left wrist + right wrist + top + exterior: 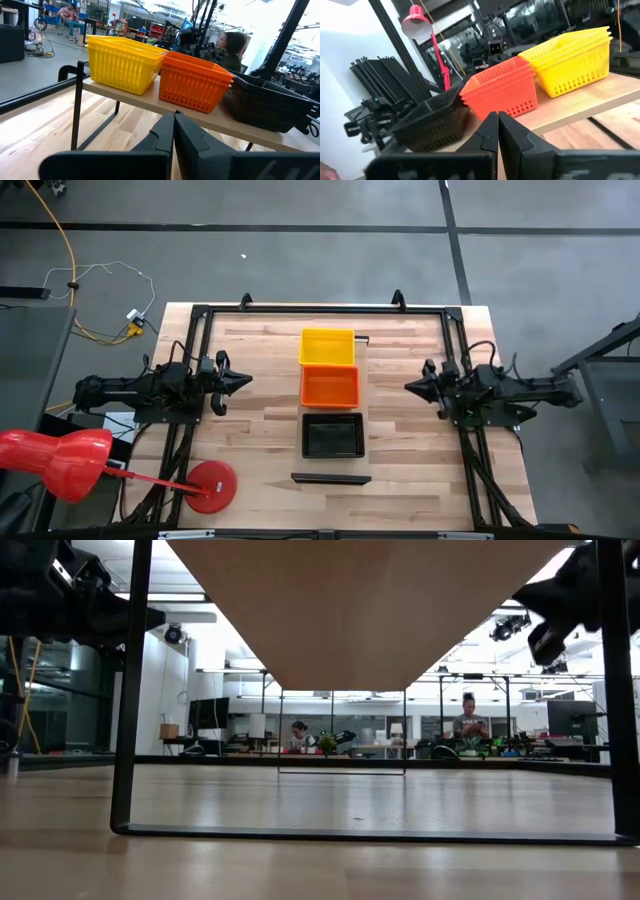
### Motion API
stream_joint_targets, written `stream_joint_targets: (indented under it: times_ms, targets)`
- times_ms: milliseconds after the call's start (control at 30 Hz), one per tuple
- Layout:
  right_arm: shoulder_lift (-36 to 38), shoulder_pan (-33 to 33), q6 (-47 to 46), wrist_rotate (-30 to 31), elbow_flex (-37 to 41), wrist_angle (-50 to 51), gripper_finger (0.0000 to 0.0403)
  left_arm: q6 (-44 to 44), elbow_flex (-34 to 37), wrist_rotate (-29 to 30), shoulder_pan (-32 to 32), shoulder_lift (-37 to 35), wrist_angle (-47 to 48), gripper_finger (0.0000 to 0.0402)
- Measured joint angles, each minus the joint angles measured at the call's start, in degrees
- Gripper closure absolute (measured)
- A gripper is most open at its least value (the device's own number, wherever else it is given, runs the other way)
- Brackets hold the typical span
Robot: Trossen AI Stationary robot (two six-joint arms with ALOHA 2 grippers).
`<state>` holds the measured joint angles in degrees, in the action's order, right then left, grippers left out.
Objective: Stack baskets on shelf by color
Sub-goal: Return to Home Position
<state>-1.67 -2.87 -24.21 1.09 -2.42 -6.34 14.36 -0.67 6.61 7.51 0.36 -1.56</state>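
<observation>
Black baskets [265,105]: clipped by the left wrist picture's edge (count unclear).
Low view: shelf [345,610] underside hides everything stacked on it from me.
Red lamp [55,460]: cropped at high view's edge.

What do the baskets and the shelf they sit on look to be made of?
The yellow baskets, orange baskets and black baskets look like moulded plastic: slightly glossy, evenly coloured, with slotted walls. The shelf board looks like pale matte wood, faintly streaked. Its legs seem to be thin black metal, though that is a guess.
</observation>
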Motion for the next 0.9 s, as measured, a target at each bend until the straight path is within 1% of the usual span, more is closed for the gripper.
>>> stream_joint_targets:
  times_ms: [33,100,200,333,433,733,900]
  targets:
    - [0.34,0.0,0.68,0.18,1.6,-1.77,0.0403,-0.01,0.0,0.0,0.0,0.0,0.01,0.0401]
    - [0.65,-0.02,3.39,0.64,1.69,0.85,0.0403,-0.01,0.0,0.0,0.0,0.0,0.0,0.0401]
    - [0.72,-0.02,8.98,2.89,1.68,5.13,0.0403,-0.01,0.0,0.0,0.0,0.0,0.0,0.0401]
    - [-0.21,-0.02,12.59,3.55,1.55,5.48,0.0403,-0.01,0.0,0.0,0.0,0.0,0.0,0.0401]
    - [-0.24,-0.02,12.03,3.57,1.55,5.49,0.0403,-0.01,0.0,0.0,0.0,0.0,0.0,0.0401]
    - [-0.22,-0.02,3.6,3.59,1.53,5.63,0.0403,-0.01,0.0,-0.02,0.0,0.0,0.0,0.0401]
    - [-0.22,-0.02,0.72,3.59,1.53,5.68,0.0403,-0.01,0.0,0.0,0.0,0.0,0.0,0.0401]
